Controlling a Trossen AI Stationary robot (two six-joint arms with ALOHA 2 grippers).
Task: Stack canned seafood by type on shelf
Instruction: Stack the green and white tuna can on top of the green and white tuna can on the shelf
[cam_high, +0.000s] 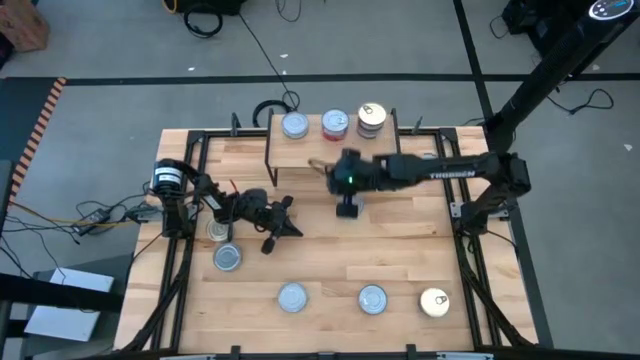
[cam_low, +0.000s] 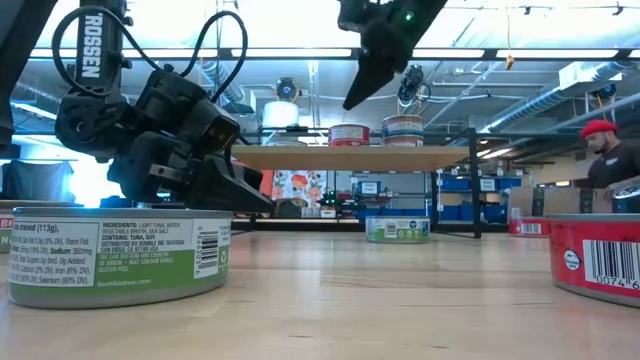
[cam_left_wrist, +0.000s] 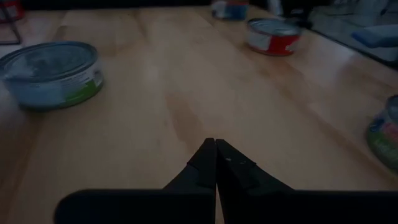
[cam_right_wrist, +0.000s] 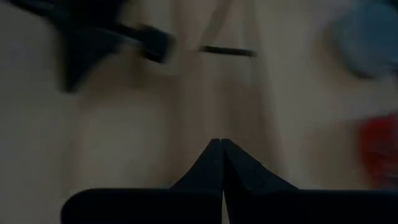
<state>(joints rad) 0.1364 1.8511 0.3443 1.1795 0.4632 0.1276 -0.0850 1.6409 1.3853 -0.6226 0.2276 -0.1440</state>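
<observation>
The shelf (cam_high: 300, 152) stands at the table's far middle. Tins sit in a row on it: a silver-blue one (cam_high: 295, 125), a red-labelled one (cam_high: 335, 123) and a gold-topped one (cam_high: 371, 118) stacked on another. Several more tins lie on the tabletop: two at the left (cam_high: 228, 257) and three along the near edge (cam_high: 372, 298). My right gripper (cam_high: 320, 165) hangs shut and empty above the shelf's near edge, and the low view shows it high over the board (cam_low: 355, 98). My left gripper (cam_high: 292, 229) rests shut and empty low over the table's left half (cam_left_wrist: 216, 147).
In the low view a green-labelled tin (cam_low: 120, 255) stands close at the left and a red one (cam_low: 600, 255) at the right. The shelf's black wire legs (cam_high: 270, 165) rise at its corners. A person (cam_low: 610, 160) shows in the room behind. Bare wood lies mid-table.
</observation>
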